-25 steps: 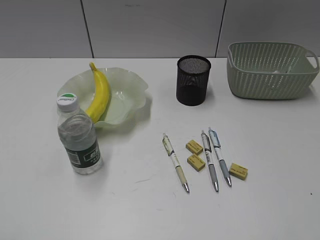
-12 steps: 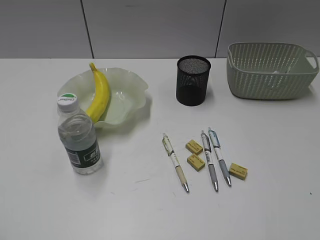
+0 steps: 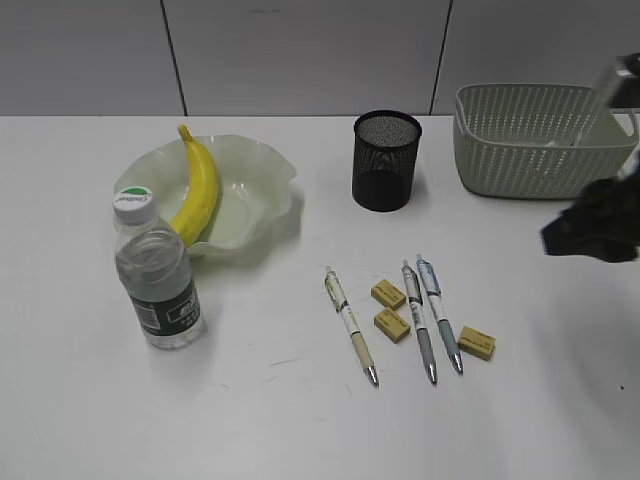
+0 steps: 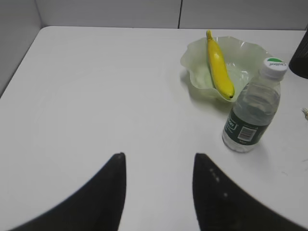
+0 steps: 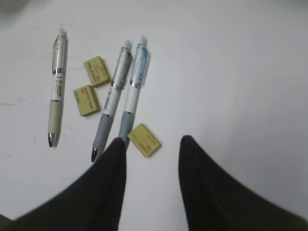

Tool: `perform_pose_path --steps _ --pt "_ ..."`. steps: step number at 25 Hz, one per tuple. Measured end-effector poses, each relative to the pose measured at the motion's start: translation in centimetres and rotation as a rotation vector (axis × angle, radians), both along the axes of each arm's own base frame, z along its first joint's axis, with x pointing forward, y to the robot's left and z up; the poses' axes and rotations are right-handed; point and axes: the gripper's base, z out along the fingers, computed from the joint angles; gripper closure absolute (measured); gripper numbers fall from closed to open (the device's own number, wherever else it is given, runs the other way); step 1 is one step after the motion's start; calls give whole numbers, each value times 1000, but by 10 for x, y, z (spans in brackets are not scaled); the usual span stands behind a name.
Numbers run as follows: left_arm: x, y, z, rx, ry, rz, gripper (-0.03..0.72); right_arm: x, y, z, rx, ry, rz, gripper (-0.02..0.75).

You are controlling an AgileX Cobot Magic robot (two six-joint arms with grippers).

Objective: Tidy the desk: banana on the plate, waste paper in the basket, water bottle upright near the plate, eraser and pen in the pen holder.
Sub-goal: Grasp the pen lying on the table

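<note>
Lying in the plate [image 3: 250, 190] is the banana [image 3: 197, 192], with its dark stem end at the far rim. The plate is the landmark for everything else on the white tabletop [image 3: 120, 400]. The water bottle [image 3: 155, 275] stands upright just in front of the plate, at its left side, with its white cap on top. The pen holder [image 3: 386, 160] stands to the right of the plate, apart from it. The basket [image 3: 540, 140] sits much farther right of the plate, at the back; something small and pale lies in it, but it is too hard to tell what. Three pens [image 3: 351, 326] lie in front and to the right of the plate, side by side, tips toward the camera. Three yellow erasers [image 3: 389, 294] lie among the pens.

The right gripper [image 5: 151, 144] hangs over the tabletop, far right of the plate, to the right of the pens and erasers. Its fingers [image 5: 115, 154] are apart and hold nothing. The left gripper [image 4: 159, 161] hangs over bare tabletop to the left of the plate. Its fingers [image 4: 118, 166] are apart too and hold nothing.
</note>
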Motion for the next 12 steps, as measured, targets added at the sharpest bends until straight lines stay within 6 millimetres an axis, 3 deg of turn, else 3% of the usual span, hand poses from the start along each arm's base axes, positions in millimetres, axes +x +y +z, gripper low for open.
perform_pose_path --steps 5,9,12 --pt "0 0 0 1 0 1 348 64 59 -48 -105 175 63 450" --pt "0 0 0 2 -1 2 348 103 80 -87 -148 316 34 447" --pt "0 0 0 3 -1 3 356 120 90 -108 -171 378 38 445"
